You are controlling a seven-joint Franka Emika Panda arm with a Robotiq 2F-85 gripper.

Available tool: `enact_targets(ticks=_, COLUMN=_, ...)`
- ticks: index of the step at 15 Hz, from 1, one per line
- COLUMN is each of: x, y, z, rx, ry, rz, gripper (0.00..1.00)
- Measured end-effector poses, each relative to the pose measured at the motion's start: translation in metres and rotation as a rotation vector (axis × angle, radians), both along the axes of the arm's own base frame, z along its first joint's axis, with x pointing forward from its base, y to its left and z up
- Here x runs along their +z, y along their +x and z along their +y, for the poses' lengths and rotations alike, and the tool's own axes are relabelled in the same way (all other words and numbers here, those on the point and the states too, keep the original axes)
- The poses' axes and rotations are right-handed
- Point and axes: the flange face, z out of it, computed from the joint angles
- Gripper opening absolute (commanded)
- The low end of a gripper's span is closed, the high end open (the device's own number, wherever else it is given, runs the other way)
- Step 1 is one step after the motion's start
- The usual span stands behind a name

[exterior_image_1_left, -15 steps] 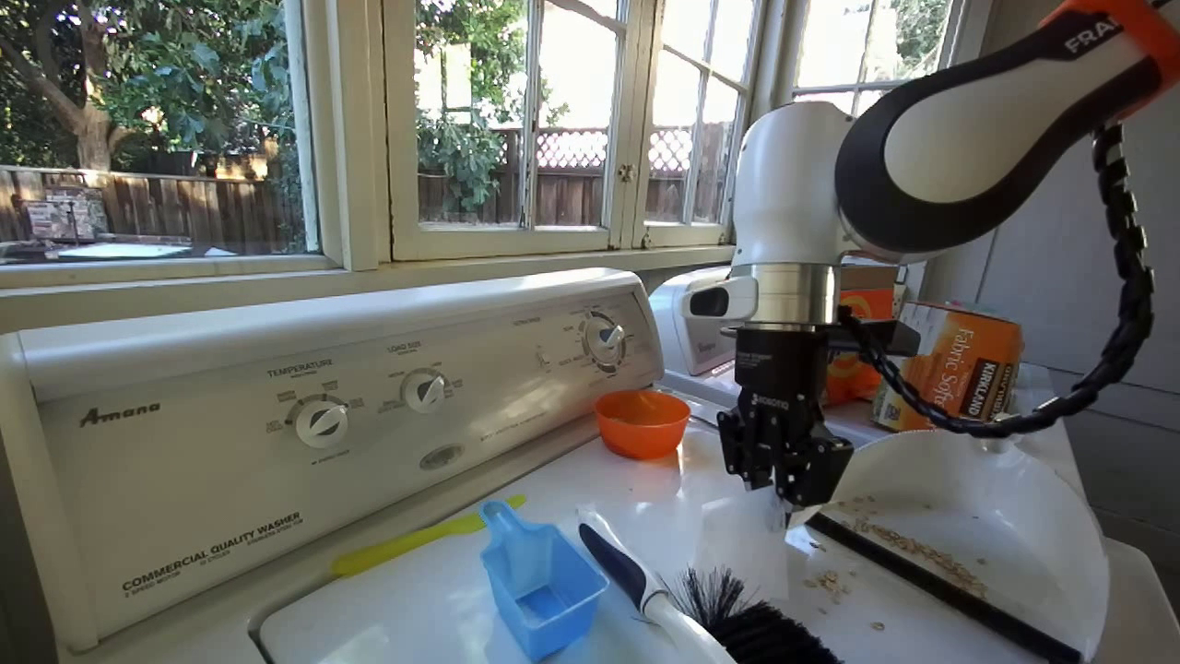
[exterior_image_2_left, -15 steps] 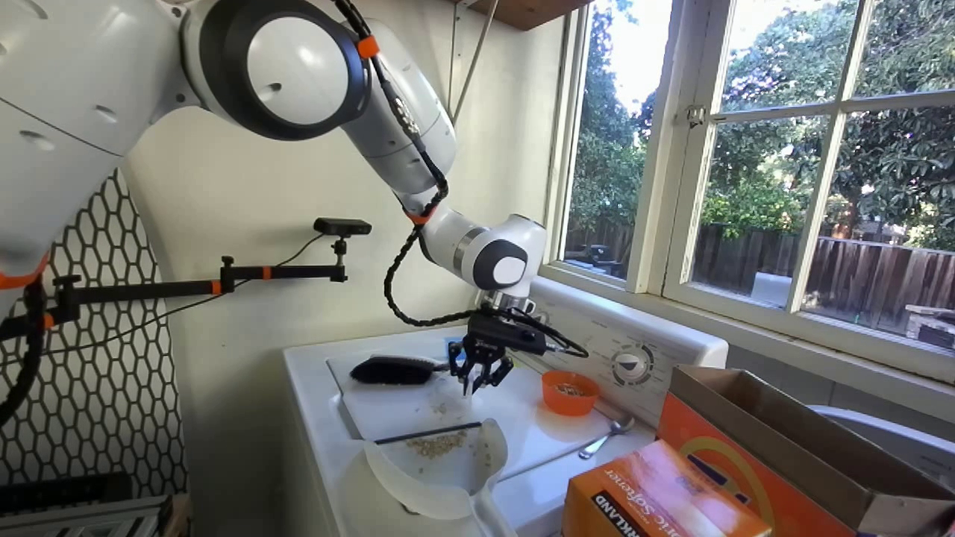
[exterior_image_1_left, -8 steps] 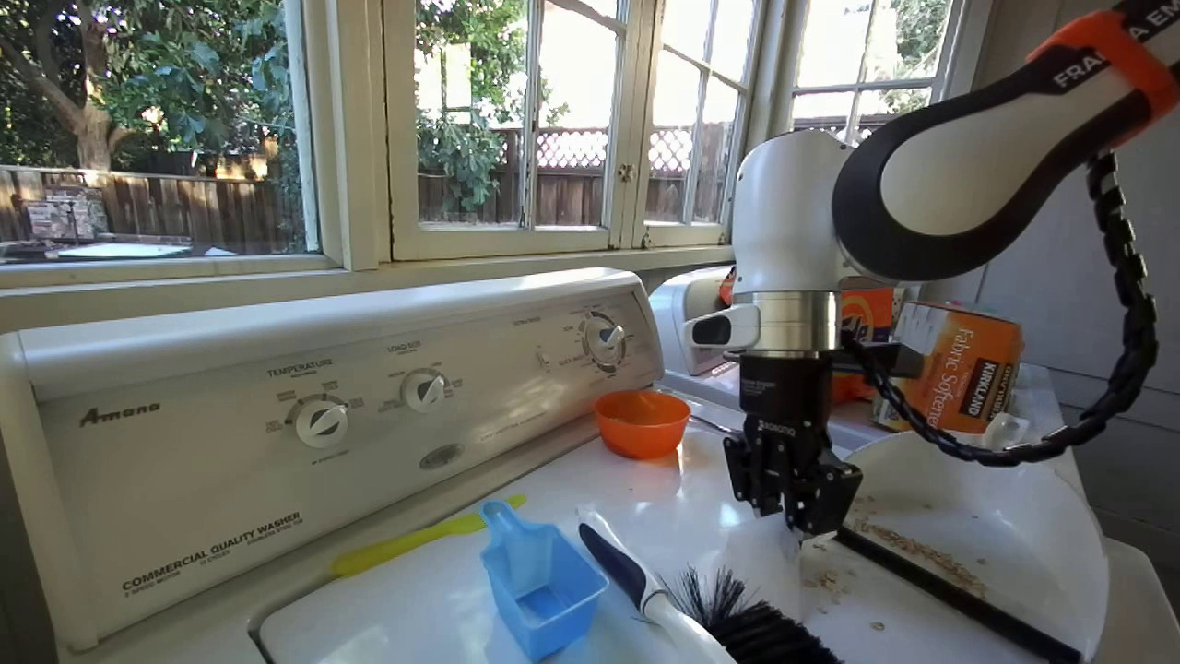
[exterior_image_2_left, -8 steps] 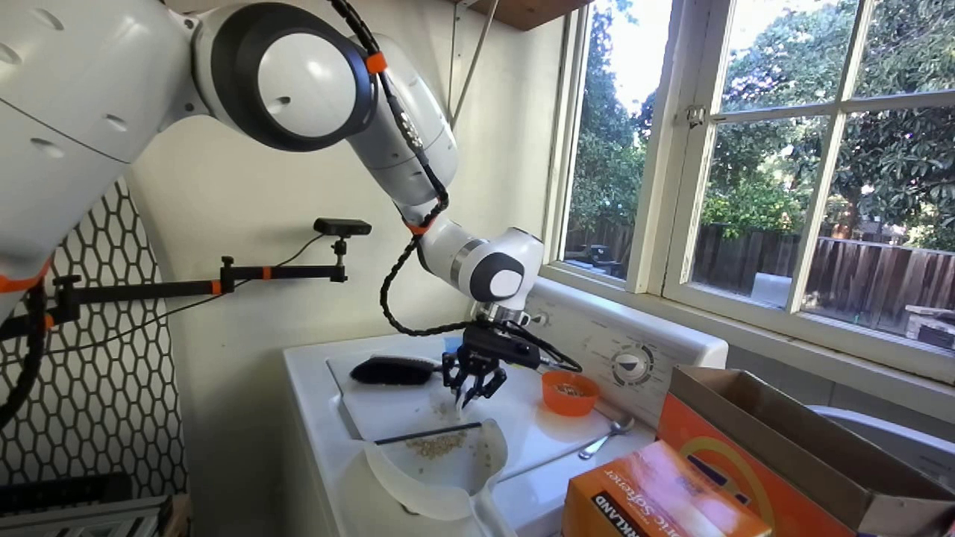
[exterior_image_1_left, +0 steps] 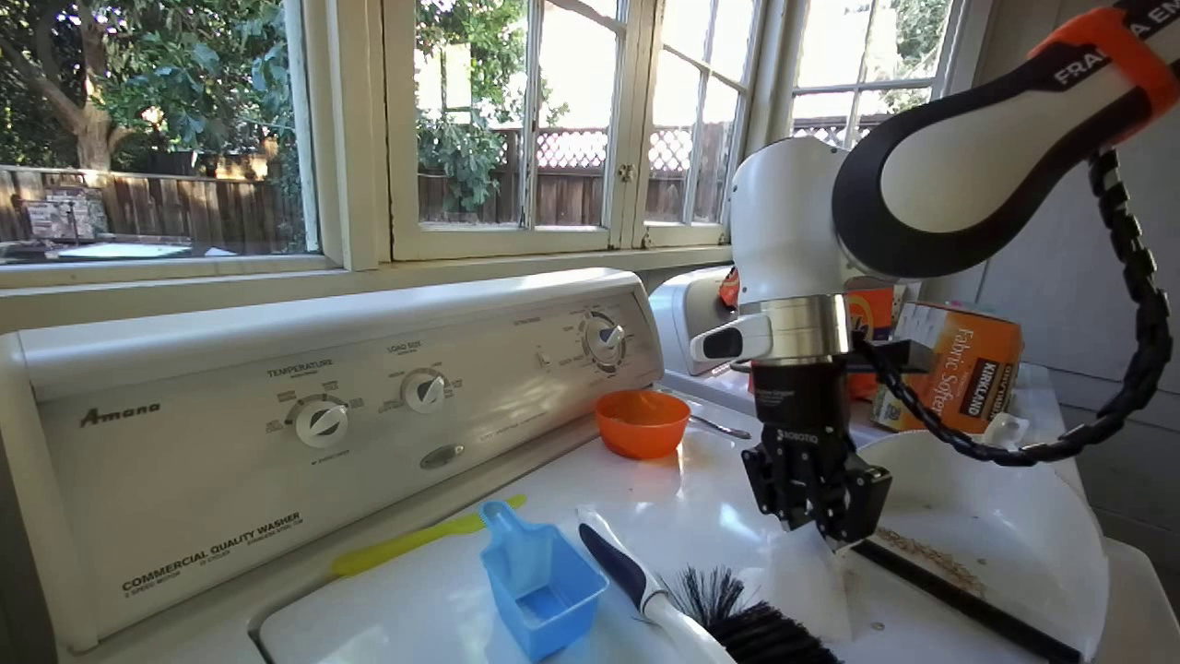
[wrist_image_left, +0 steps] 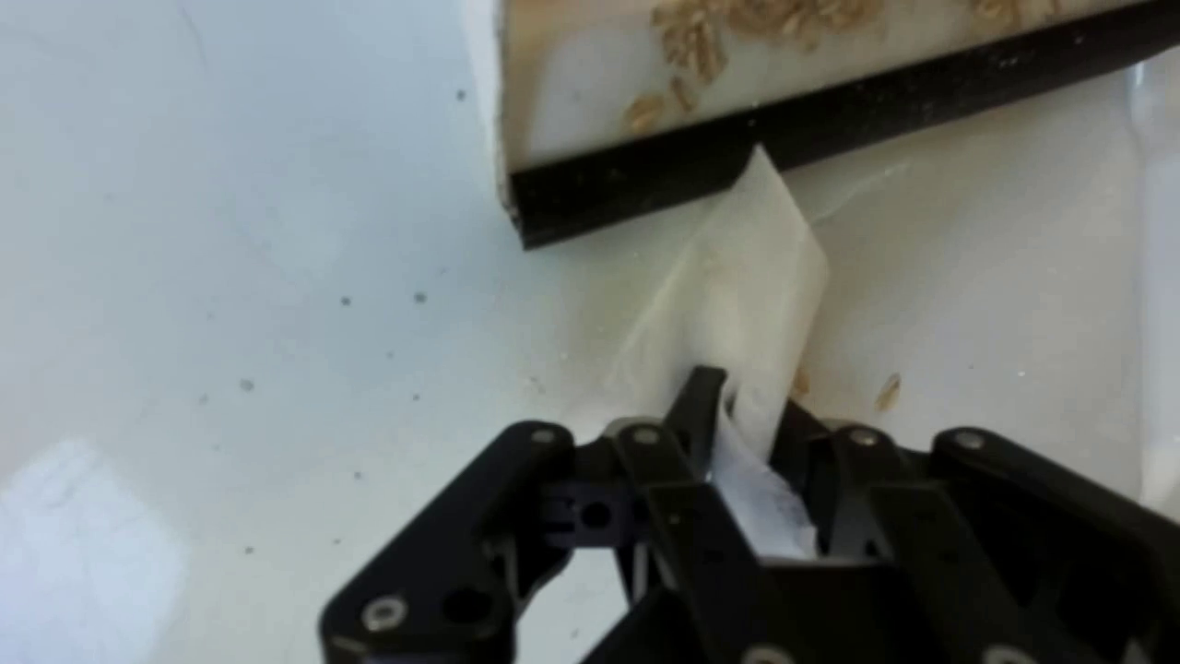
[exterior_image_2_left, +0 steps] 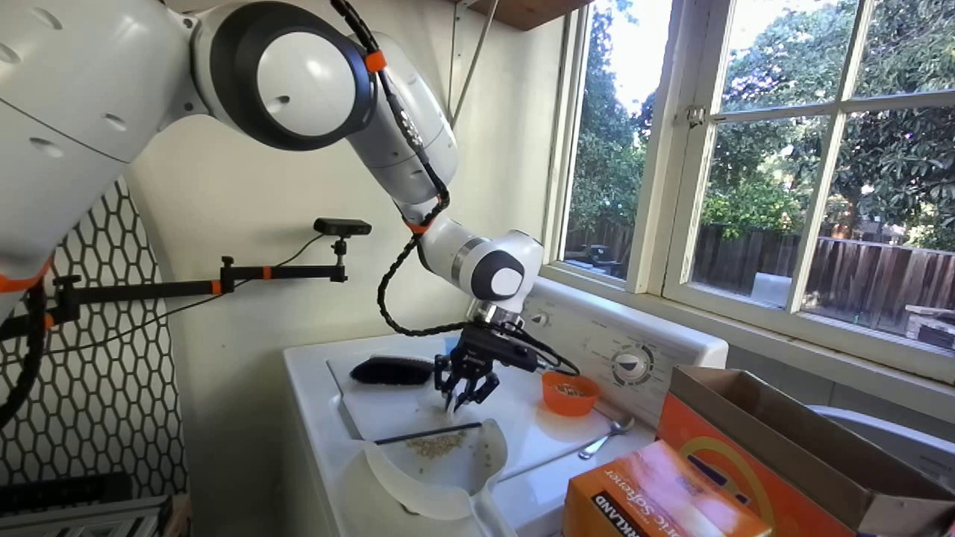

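My gripper [wrist_image_left: 749, 397] is shut on a thin white sheet [wrist_image_left: 761, 267] that looks like tissue or paper. The sheet bunches between the fingers and hangs below them, its pointed end reaching the black lip [wrist_image_left: 830, 120] of a white dustpan [exterior_image_1_left: 1005, 489]. In both exterior views the gripper [exterior_image_1_left: 830, 542] points down just above the washer lid, beside that lip. Tan flakes [exterior_image_2_left: 435, 446] lie in the pan, and a loose flake [wrist_image_left: 888, 392] rests on the lid right of the sheet. Whatever lies under the sheet is hidden.
A brush with black bristles [exterior_image_1_left: 770, 634] and a blue scoop [exterior_image_1_left: 544, 590] lie on the lid. An orange bowl [exterior_image_2_left: 571, 395] stands near the control panel, with a spoon [exterior_image_2_left: 606, 438] nearby. A yellow utensil [exterior_image_1_left: 415, 544] lies along the panel. Orange boxes [exterior_image_2_left: 664, 496] stand beyond the dustpan.
The gripper has come down and moved towards the dustpan lip, carrying the sheet. Flakes seen on the lid before are now mostly covered by sheet and gripper. The dustpan has not visibly moved.
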Motion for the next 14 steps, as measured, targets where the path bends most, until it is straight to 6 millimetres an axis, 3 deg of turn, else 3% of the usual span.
enact_targets(ticks=10, x=-0.006, y=-0.019, z=-0.020, rx=0.084, ry=-0.125, rz=0.158, gripper=0.03)
enact_targets(ticks=14, x=0.001, y=-0.020, z=-0.027, rx=0.101, ry=-0.164, rz=0.168, gripper=0.03)
